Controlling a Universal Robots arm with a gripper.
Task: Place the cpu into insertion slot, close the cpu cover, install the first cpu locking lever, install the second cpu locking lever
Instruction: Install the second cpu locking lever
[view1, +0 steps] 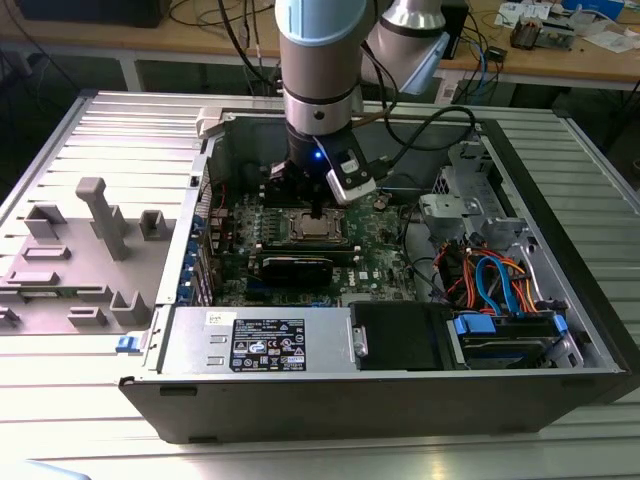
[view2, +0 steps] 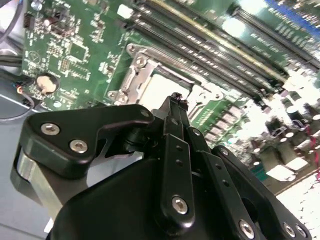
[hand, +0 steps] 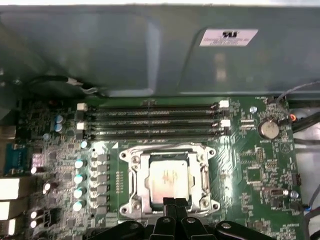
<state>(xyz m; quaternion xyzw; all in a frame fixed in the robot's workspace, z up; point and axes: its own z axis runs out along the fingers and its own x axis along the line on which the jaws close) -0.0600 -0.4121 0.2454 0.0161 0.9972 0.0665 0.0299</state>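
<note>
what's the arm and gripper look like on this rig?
The arm is a thick light-blue and silver-grey tube with a dark wrist section showing a small blue light. A black cable loops off it to a white-and-black module at the wrist. The gripper is matte black, with linkage bars joined by silver screws, narrowing toward the tip.

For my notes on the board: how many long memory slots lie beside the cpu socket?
4, in the first wrist view, as parallel rows between the cpu and the case wall. More may be hidden.
</note>
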